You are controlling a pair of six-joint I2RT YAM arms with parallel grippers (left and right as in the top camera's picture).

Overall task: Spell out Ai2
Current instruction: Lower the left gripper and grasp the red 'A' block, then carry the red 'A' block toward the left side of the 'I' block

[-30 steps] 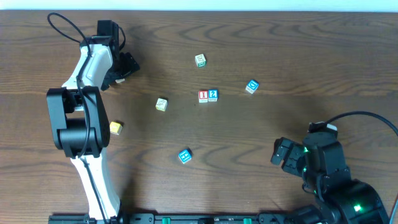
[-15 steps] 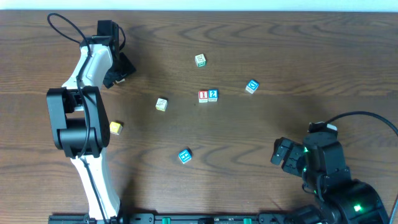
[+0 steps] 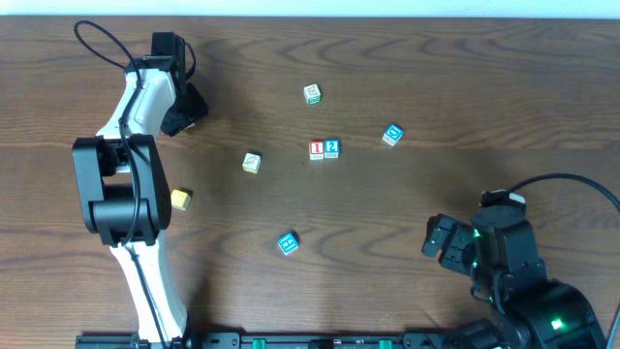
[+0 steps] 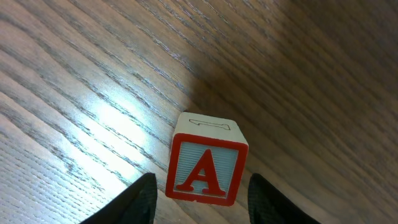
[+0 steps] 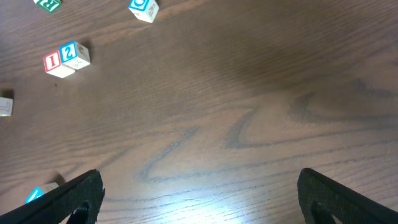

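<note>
Has the left gripper [image 4: 200,199] lowered over the A block [image 4: 205,165] at the far left of the table [image 3: 484,78], fingers spread to either side with a sliver of wood showing beside one. Holds the right gripper [image 5: 199,199] well above the table at the near right, fingers wide apart and pinching nothing. Shows a red block [image 3: 317,149] and a 2 block [image 3: 332,147] touching side by side mid-table, well apart from the A block.

Red A block [image 4: 205,168], red 1 block [image 5: 53,62], blue 2 block [image 5: 72,53]
</note>
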